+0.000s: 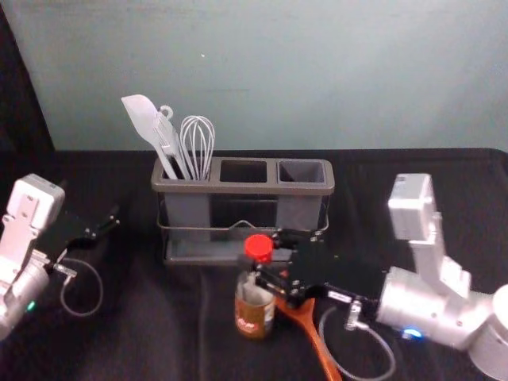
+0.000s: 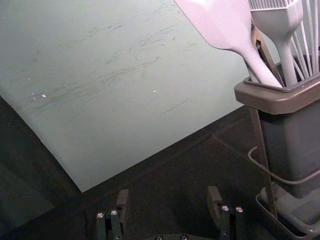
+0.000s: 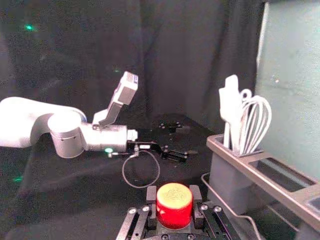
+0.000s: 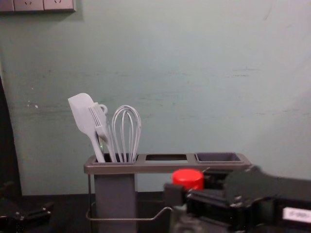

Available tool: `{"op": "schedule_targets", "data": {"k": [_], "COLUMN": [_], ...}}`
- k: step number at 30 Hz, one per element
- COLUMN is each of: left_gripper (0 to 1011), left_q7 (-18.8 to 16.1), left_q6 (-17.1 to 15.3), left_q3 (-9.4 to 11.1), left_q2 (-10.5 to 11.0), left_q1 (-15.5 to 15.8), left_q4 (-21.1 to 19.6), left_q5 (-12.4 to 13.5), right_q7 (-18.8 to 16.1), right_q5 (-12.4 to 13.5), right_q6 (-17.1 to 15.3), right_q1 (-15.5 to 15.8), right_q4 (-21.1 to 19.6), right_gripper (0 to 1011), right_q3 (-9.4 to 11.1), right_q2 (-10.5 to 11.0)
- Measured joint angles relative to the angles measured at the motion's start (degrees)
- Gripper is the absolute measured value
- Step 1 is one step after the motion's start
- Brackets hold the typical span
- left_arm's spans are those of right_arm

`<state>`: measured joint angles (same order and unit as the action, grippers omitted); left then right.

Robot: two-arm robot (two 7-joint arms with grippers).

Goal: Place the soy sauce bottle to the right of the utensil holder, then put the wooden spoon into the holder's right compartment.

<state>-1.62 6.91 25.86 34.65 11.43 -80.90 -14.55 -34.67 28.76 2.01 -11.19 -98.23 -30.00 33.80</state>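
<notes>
The soy sauce bottle point(image 1: 255, 308), red-capped, is being lifted in front of the utensil holder point(image 1: 242, 188). My right gripper point(image 1: 266, 264) is shut on it just below the cap; the right wrist view has the cap point(image 3: 174, 206) between the fingertips of the gripper point(image 3: 174, 206). In the chest view the red cap point(image 4: 188, 179) is in front of the holder's rim point(image 4: 160, 167). The wooden spoon point(image 1: 311, 335) lies partly under the right gripper, beside the bottle. My left gripper point(image 1: 109, 224) is left of the holder; in the left wrist view the gripper point(image 2: 167, 200) is open, holding nothing.
A white spatula point(image 1: 141, 119), a brush and a whisk point(image 1: 197, 143) stand in the holder's left compartment. The holder's middle and right point(image 1: 302, 172) compartments hold no utensils. A wall point(image 1: 317, 79) rises behind the black-covered table point(image 1: 143, 333).
</notes>
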Motion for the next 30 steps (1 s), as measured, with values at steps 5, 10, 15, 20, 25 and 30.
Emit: {"op": "schedule_targets", "data": {"k": [5,10,15,20,25,30], "left_gripper": [1011,1011,1011,1012,1011,1011], "left_q7": [0.0,0.0,0.0,0.0,0.0,0.0], "left_q6": [0.0,0.0,0.0,0.0,0.0,0.0], "left_q3": [0.0,0.0,0.0,0.0,0.0,0.0], "left_q2": [0.0,0.0,0.0,0.0,0.0,0.0], "left_q1": [0.0,0.0,0.0,0.0,0.0,0.0], "left_q4": [0.0,0.0,0.0,0.0,0.0,0.0], "left_q5": [0.0,0.0,0.0,0.0,0.0,0.0], "right_q7": [2.9,6.9,9.8,12.6,14.2,14.2], "right_q5": [0.4,1.5,1.7,1.3,1.0,1.5], "right_q6": [-0.7,-0.6,0.3,1.3,1.7,1.8], "right_q1": [4.7,12.2,17.2,20.9,22.5,21.8], "right_q4": [-5.8,-11.3,-13.1,-13.7,-13.1,-10.7], "right_gripper": [392,393,392,392,393,393], "right_q3": [3.4,9.6,14.1,17.9,20.9,22.2], "right_q2": [3.5,7.8,9.6,10.1,10.0,8.7]}}
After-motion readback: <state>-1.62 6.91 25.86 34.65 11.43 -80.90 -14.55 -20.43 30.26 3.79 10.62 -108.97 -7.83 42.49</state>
